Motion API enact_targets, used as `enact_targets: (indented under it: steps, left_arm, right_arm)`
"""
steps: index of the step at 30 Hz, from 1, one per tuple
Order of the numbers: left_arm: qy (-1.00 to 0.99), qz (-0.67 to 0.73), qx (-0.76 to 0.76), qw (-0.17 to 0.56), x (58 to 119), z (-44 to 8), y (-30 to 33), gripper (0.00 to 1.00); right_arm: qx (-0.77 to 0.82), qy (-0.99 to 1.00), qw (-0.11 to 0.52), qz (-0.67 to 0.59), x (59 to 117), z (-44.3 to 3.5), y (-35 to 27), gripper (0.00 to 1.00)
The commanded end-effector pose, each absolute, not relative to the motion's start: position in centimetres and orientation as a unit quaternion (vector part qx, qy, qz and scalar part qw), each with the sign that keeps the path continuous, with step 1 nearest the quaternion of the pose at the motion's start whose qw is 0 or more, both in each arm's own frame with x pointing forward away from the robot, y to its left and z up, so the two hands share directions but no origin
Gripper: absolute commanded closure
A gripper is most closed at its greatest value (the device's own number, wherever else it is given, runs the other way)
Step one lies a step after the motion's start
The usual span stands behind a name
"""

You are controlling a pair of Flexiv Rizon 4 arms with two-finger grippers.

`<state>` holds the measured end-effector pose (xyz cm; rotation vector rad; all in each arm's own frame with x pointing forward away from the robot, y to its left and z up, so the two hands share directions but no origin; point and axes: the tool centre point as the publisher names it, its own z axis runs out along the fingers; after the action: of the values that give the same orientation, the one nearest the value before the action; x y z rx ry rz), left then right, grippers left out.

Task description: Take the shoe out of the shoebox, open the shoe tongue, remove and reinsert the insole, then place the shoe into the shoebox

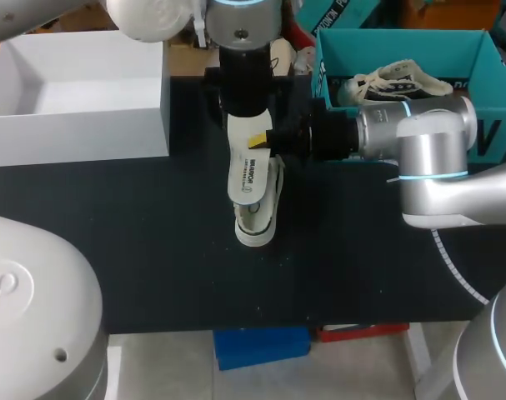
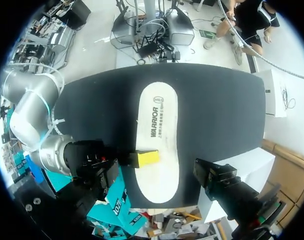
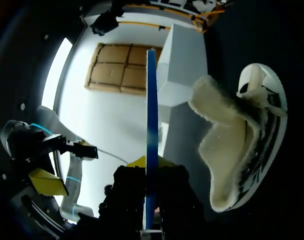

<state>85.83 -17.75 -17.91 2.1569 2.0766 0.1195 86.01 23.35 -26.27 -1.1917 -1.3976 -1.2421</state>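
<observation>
Two arms meet over the middle of the black table [image 1: 152,250]. Far left sits an open white cardboard box [image 1: 77,125]. Next to it, the left arm [image 1: 240,50] drops straight down from the far edge, wrist pointing at the tabletop. Its gripper is open and has hold of nothing.

Right below it is the white insole with dark print [image 1: 247,171], printed face up and hanging clear of the table. Under its near end the white sneaker [image 1: 258,223] lies on the table, fleecy cream tongue [image 3: 227,150] folded out.

The right gripper [image 1: 259,143] comes in level from the side and is clamped on the insole's edge, one yellow fingertip [image 2: 145,158] flat on the printed face. Behind it the right arm [image 1: 419,142] stretches out horizontally. Far right stands the teal shoebox [image 1: 486,133], with a second laced sneaker [image 1: 394,83] inside.
</observation>
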Motion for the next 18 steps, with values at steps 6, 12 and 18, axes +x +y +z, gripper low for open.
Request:
enact_targets:
  steps: [6,12,18]
  left_arm:
    - [0.698,0.031,0.713,0.064,91.0,-18.1,-17.9,0.0]
    - [0.703,0.034,0.708,0.063,93.8,-18.3,-17.5,0.0]
    - [0.704,0.035,0.706,0.067,96.4,-18.4,-17.3,0.0]
  right_arm:
    - [-0.482,-0.565,0.445,-0.501,86.0,-26.3,23.4,1.0]
    - [-0.482,-0.565,0.445,-0.501,86.0,-26.3,23.4,1.0]
    - [-0.482,-0.565,0.445,-0.501,86.0,-26.3,23.4,1.0]
